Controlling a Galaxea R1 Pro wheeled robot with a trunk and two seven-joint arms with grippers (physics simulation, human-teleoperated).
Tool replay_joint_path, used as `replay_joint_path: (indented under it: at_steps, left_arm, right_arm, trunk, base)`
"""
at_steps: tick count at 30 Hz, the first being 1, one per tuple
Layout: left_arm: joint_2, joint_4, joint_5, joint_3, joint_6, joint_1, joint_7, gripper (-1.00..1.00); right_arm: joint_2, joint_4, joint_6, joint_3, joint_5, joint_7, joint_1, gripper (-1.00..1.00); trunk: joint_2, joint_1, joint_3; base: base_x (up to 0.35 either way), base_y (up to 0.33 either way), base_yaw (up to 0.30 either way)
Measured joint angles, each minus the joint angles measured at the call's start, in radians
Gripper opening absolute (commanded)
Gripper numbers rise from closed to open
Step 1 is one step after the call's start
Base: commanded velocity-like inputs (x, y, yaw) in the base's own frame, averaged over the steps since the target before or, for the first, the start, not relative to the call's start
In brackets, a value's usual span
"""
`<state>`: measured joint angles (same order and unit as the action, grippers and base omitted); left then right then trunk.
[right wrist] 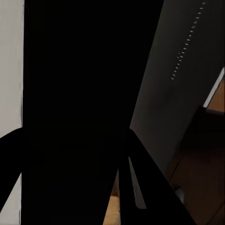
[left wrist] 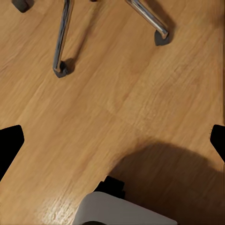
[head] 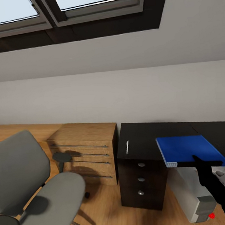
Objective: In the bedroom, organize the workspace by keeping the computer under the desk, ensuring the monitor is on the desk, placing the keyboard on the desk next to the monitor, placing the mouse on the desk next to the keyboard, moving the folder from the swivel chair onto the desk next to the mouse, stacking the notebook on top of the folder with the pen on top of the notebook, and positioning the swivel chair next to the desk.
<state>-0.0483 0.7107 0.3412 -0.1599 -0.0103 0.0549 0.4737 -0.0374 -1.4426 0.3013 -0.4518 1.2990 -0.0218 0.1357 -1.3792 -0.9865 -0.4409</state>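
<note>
The blue folder [head: 185, 149] hangs tilted over the front edge of the black desk [head: 142, 137], and my right gripper [head: 198, 159] is shut on its near edge. In the right wrist view its dark face [right wrist: 84, 93] lies between the fingers [right wrist: 136, 183]. A thin white pen [head: 127, 147] lies on the desk's left end. The grey computer [head: 201, 200] with its red button stands on the floor under the desk. At the left stands the grey swivel chair [head: 41, 189], with its metal legs [left wrist: 63, 37] over the floor. My left gripper [left wrist: 112, 140] is open above bare floor.
A light wooden chest of drawers [head: 85, 153] stands between the chair and the desk's dark drawer unit [head: 142, 183]. A sloped wall with roof windows [head: 63, 10] rises behind. Part of my white base [left wrist: 122, 213] shows over the wooden floor [left wrist: 140, 93].
</note>
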Motion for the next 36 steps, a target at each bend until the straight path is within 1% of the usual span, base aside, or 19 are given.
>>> replay_joint_path:
  at_steps: [2, 11, 16, 23, 26, 32, 36]
  left_arm:
    - [0.000, -0.009, 0.000, -0.001, 0.000, 0.000, 0.000, 1.00]
    - [0.000, -0.019, -0.002, -0.001, -0.001, 0.000, 0.000, 1.00]
    - [0.000, -0.020, -0.002, -0.001, -0.001, 0.000, 0.000, 1.00]
    - [0.000, -0.020, -0.003, -0.002, -0.003, 0.000, 0.000, 1.00]
    - [0.000, -0.019, -0.002, -0.001, -0.017, 0.000, 0.000, 1.00]
    - [-0.001, -0.019, -0.003, -0.002, -0.026, 0.000, 0.000, 1.00]
    - [-0.001, -0.020, -0.002, -0.003, -0.027, 0.000, 0.000, 1.00]
  right_arm:
    - [0.000, 0.010, -0.018, 0.001, 0.000, 0.000, 0.000, -1.00]
    - [0.000, 0.015, -0.031, 0.002, -0.002, -0.001, 0.000, -1.00]
    - [0.000, 0.015, -0.056, 0.004, -0.006, -0.002, 0.000, -1.00]
    - [0.000, 0.015, -0.061, 0.005, -0.007, -0.002, 0.000, -1.00]
    - [0.000, 0.015, -0.061, 0.005, -0.007, -0.002, 0.000, -1.00]
    - [0.000, 0.015, -0.061, 0.005, -0.008, -0.002, 0.000, -1.00]
    - [-0.001, 0.015, -0.062, 0.006, -0.008, -0.002, 0.000, -1.00]
  trunk:
    - [0.000, 0.000, -0.002]
    - [0.000, 0.000, -0.010]
    - [0.000, 0.000, -0.014]
    - [0.000, 0.000, -0.020]
    - [0.000, 0.000, -0.023]
    - [0.000, 0.001, -0.028]
    - [0.000, 0.000, -0.031]
  base:
    - [0.000, 0.000, -0.224]
    - [0.000, 0.000, -0.224]
    - [0.036, -0.050, -0.224]
    - [0.196, -0.218, -0.224]
    - [0.267, -0.176, -0.224]
    - [0.298, -0.047, -0.224]
    - [0.138, -0.009, -0.224]
